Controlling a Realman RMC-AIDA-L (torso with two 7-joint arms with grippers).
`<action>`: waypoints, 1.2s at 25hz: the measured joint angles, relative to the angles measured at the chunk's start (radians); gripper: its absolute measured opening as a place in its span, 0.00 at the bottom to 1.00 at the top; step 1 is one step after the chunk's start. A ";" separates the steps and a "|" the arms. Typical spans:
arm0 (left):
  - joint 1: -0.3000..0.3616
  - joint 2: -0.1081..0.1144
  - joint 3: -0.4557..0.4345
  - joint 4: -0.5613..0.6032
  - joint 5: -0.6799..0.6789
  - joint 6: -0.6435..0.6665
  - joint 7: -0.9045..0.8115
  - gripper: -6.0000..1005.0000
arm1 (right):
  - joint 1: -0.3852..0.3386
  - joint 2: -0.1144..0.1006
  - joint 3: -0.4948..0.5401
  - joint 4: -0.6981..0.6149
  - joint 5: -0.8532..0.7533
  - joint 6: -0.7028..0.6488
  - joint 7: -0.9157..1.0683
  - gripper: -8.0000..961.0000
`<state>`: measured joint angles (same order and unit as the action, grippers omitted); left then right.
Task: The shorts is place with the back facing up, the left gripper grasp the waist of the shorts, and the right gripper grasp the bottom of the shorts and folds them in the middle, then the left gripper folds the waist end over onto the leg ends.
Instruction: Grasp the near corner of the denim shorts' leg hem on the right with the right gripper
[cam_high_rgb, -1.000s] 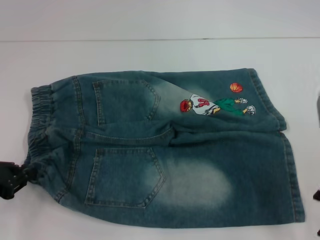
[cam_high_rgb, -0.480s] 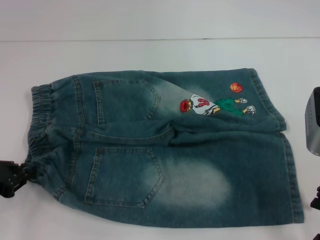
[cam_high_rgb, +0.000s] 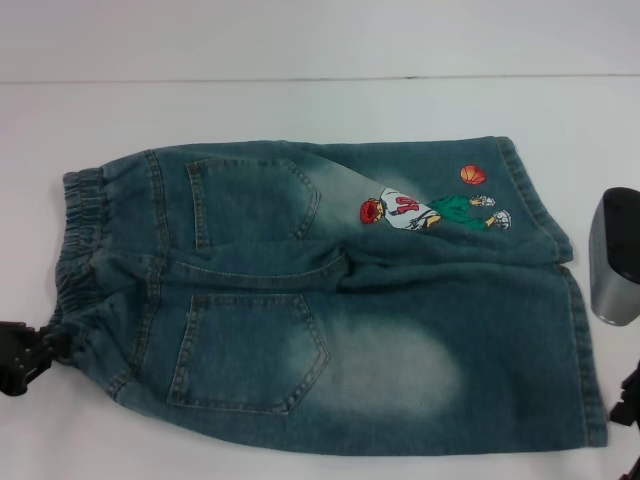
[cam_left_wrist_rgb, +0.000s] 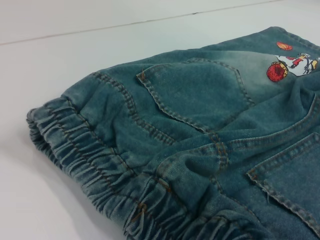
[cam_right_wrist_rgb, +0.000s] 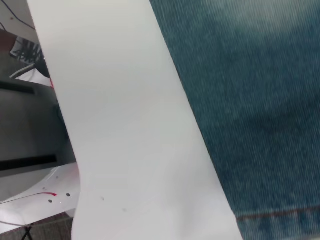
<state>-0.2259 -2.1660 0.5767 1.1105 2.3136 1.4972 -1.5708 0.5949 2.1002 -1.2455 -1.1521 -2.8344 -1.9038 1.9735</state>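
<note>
At right edge, right gripper (cam_high_rgb: 625, 400) has come in beside the leg ends (cam_high_rgb: 590, 350) w/ its arm; jaws open. Left gripper (cam_high_rgb: 48, 345) still pinches the waist (cam_high_rgb: 80, 250). Shorts (cam_high_rgb: 330, 300) flat; fold not begun.

My work surface is a plain white table (cam_high_rgb: 300, 105), its far edge drawn as a thin dark line across the head view. Beyond that line I see a pale grey wall (cam_high_rgb: 320, 35). Past the table's edge, my right wrist view shows dark grey equipment (cam_right_wrist_rgb: 25, 125) with thin cables (cam_right_wrist_rgb: 27, 70).
</note>
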 joint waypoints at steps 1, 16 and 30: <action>0.000 0.000 0.000 0.000 0.000 0.000 0.000 0.10 | -0.001 0.000 -0.006 0.000 0.011 0.003 0.001 0.97; 0.001 0.001 0.001 -0.012 0.005 -0.002 0.004 0.10 | 0.000 -0.005 -0.016 -0.017 0.080 0.004 -0.025 0.97; -0.003 0.002 0.002 -0.024 0.008 -0.002 0.014 0.10 | -0.011 -0.004 0.000 -0.039 0.128 0.019 -0.051 0.96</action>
<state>-0.2286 -2.1644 0.5784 1.0867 2.3221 1.4956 -1.5570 0.5843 2.0966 -1.2453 -1.1913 -2.7062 -1.8851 1.9225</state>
